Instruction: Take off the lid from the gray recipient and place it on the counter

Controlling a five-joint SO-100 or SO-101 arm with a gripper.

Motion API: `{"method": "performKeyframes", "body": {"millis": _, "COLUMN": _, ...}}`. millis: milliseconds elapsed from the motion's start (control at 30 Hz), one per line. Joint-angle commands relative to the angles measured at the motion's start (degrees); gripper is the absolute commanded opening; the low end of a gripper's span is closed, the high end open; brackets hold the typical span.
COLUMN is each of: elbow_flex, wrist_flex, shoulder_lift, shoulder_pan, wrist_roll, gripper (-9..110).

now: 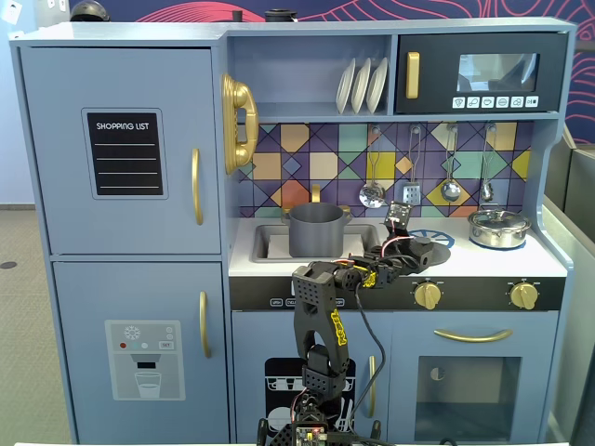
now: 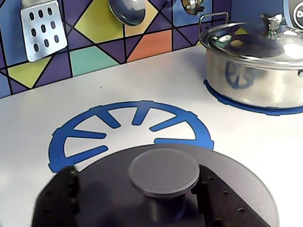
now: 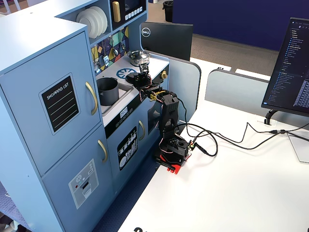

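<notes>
"SHOPPING LIST" chalkboard (image 1: 127, 154) at 9 o'clock; "DELL" monitor (image 3: 165, 40). End effector (image 2: 163, 189) grips the matte round lid (image 2: 236, 189) by its knob at the white counter (image 2: 142, 85).

A blue toy kitchen (image 3: 53, 96) stands against a white desk (image 3: 241, 193) in an evenly lit office. Computer monitors (image 3: 289, 67) sit at right, low grey partitions (image 3: 231, 89) behind, with a dark blue wall (image 3: 231, 19) beyond.

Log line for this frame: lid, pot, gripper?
flat dark-gray lid: off pot, on white counter by blue burner print | gray cylindrical pot: open, in sink | gripper: around knob
</notes>
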Motion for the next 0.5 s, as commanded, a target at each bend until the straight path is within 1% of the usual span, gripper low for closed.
{"method": "performKeyframes", "body": {"millis": 0, "elbow_flex": -0.1, "wrist_flex": -2.0, "shoulder_lift": 1.4, "shoulder_pan": 1.1, "wrist_roll": -0.4, "gripper": 27}}
{"method": "performKeyframes", "body": {"millis": 267, "elbow_flex": 0.9, "wrist_flex": -1.8, "shoulder_lift": 3.4, "shoulder_pan": 2.9, "wrist_roll": 0.0, "gripper": 26}}
{"method": "performKeyframes", "body": {"millis": 467, "elbow_flex": 1.1, "wrist_flex": -2.4, "shoulder_lift": 6.1, "shoulder_pan": 1.8, "wrist_roll": 1.2, "gripper": 25}}
